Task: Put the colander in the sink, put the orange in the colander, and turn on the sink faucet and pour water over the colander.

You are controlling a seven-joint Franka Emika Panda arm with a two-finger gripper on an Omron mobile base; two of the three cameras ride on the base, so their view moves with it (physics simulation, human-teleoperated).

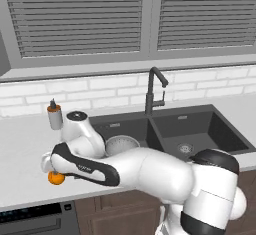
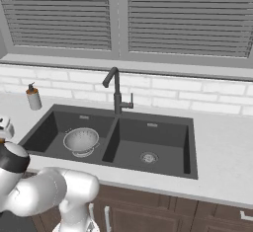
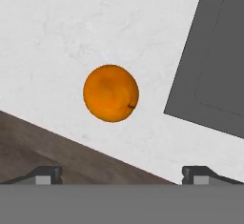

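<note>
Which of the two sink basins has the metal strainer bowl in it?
The basin nearer the soap bottle holds the colander; the other basin of the sink shows just its drain.

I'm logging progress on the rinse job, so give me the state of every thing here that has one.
colander: upright in the left basin of the sink, nothing in it.
orange: on the counter, not held.
sink faucet: no water running.
tool: open, above the orange.
soap bottle: upright on the counter.
</note>
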